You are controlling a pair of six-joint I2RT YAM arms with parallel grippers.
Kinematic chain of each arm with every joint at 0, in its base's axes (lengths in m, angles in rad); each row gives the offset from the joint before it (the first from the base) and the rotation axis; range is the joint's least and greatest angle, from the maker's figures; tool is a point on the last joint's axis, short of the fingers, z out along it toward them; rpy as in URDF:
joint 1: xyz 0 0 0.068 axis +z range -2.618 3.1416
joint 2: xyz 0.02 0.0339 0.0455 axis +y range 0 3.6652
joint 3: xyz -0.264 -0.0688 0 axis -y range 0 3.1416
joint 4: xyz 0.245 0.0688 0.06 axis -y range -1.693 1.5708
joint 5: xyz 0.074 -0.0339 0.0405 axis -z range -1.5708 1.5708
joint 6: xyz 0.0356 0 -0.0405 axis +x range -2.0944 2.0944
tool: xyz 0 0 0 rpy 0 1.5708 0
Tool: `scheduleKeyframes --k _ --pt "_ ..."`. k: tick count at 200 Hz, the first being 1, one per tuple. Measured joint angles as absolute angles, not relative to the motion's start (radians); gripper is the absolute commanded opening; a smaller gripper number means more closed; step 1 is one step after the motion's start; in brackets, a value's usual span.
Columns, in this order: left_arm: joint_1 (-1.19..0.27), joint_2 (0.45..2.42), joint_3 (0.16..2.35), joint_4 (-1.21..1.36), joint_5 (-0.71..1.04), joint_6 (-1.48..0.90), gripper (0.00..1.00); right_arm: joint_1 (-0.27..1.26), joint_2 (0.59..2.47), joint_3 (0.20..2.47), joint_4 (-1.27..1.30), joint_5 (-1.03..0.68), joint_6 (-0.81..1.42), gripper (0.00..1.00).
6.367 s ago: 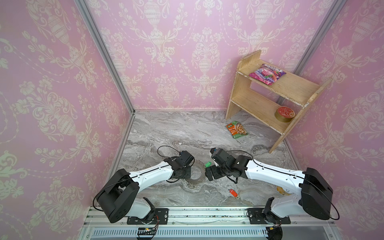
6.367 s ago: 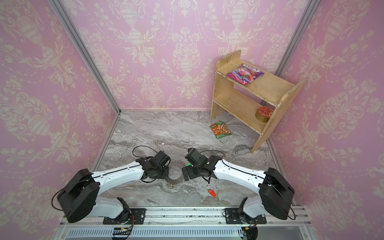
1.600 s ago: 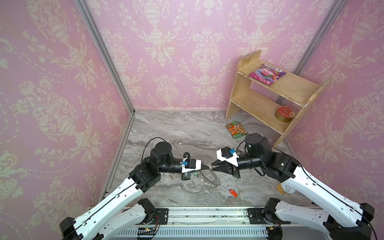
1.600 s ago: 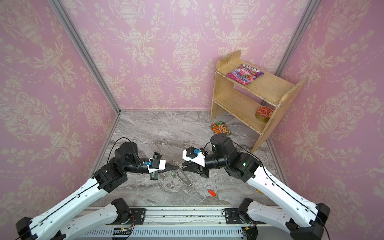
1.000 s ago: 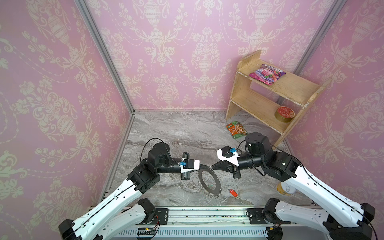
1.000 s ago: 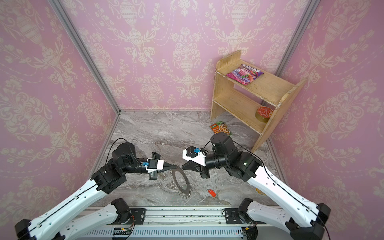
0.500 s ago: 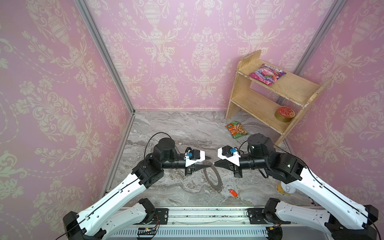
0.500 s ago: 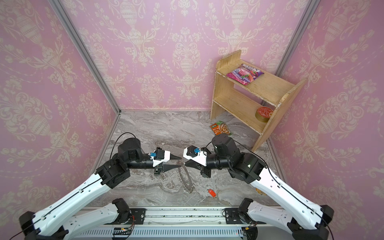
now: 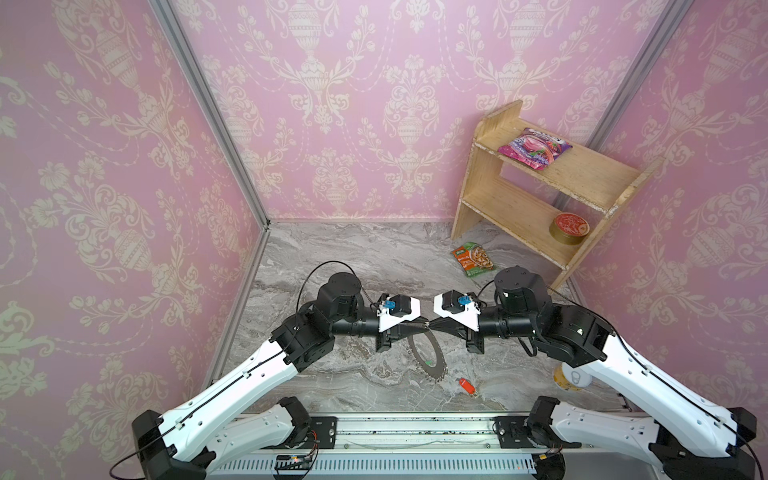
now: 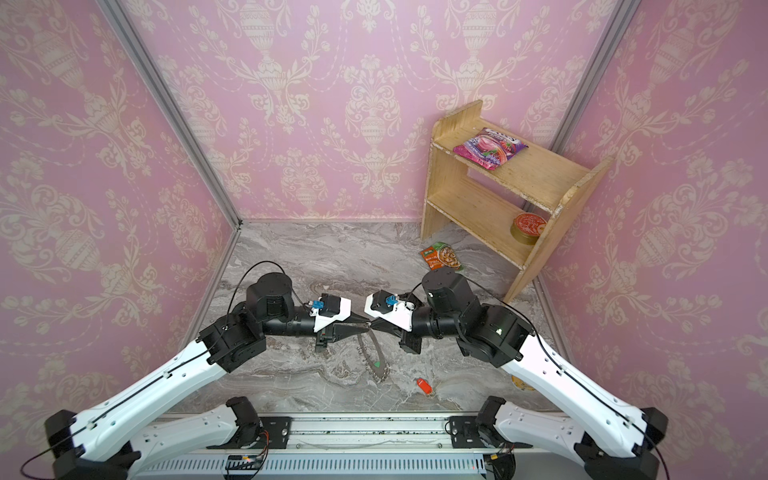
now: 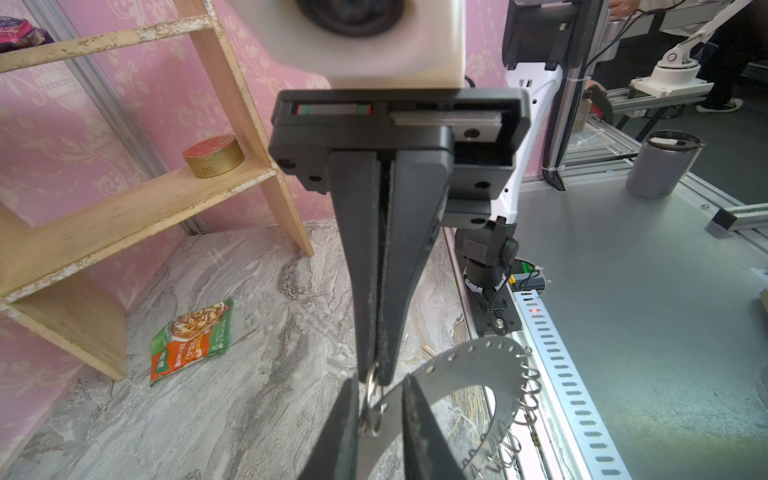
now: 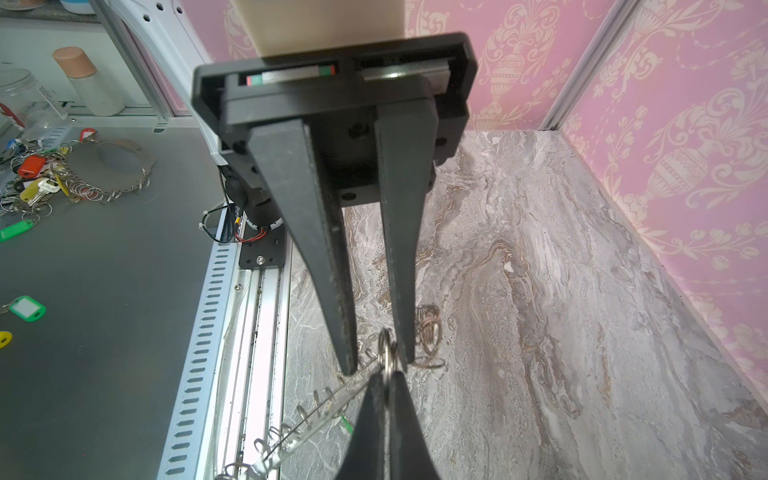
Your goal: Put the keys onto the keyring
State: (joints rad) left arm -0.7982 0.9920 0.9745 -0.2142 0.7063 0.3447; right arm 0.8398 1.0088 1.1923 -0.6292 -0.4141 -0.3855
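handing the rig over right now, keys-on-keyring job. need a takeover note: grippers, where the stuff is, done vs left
Right gripper: shut on one wire loop of the keyring; the ring hangs from that grip.
Left gripper: nearly closed and closing, fingers either side of the same loop, tip to tip with the right.
Green key: its tag shows low on the hanging ring. It looks attached, but I can't confirm it.
Red key: loose on the table, on the right arm's side of the ring.
Done: green, probably.
Left: red key onto a loop.
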Motion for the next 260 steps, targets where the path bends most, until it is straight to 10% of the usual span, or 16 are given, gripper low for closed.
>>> scheduleKeyframes --k 90,123,260 --pt "-0.822 1.012 1.008 -0.253 0.659 0.339 0.0 0.841 1.01 1.192 -0.65 -0.394 -0.394 0.0" --pt "-0.829 1.01 1.008 -0.268 0.643 0.345 0.0 0.842 1.009 1.192 -0.648 -0.319 -0.385 0.41" --pt "-0.83 0.936 0.949 -0.248 0.649 0.419 0.0 0.838 0.986 1.191 -0.653 -0.332 -0.371 0.46"
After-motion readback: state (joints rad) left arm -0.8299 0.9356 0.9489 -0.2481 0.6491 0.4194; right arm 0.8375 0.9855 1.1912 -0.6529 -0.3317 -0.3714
